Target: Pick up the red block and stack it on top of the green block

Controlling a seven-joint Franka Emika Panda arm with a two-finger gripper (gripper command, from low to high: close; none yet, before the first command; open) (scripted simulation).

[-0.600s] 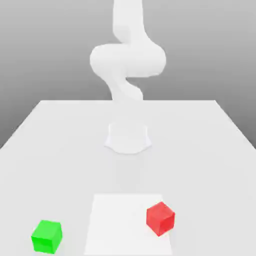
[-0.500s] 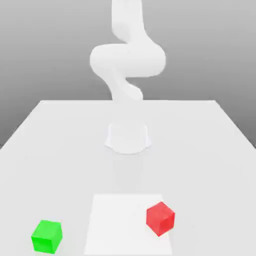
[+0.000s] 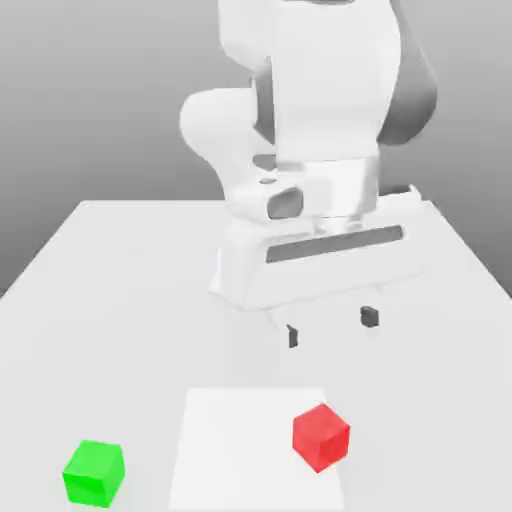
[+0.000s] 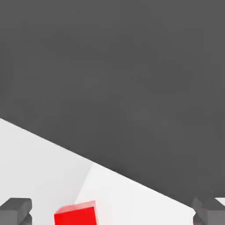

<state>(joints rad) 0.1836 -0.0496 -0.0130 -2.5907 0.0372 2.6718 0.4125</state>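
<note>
The pincer (image 3: pixel 330 327) hangs above the red block (image 3: pixel 321 437) with its two fingers apart, touching nothing. The red block sits on the pale square patch (image 3: pixel 240 440) of the tabletop (image 3: pixel 120 300). The green block (image 3: pixel 94 473) stands well apart from the red block, toward the exterior view's left.

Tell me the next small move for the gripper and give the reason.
Probably lower the gripper toward the red block and line it up. The fingers stand apart and hold nothing, well above the table, and the red block sits apart from the green block, not yet stacked.
</note>
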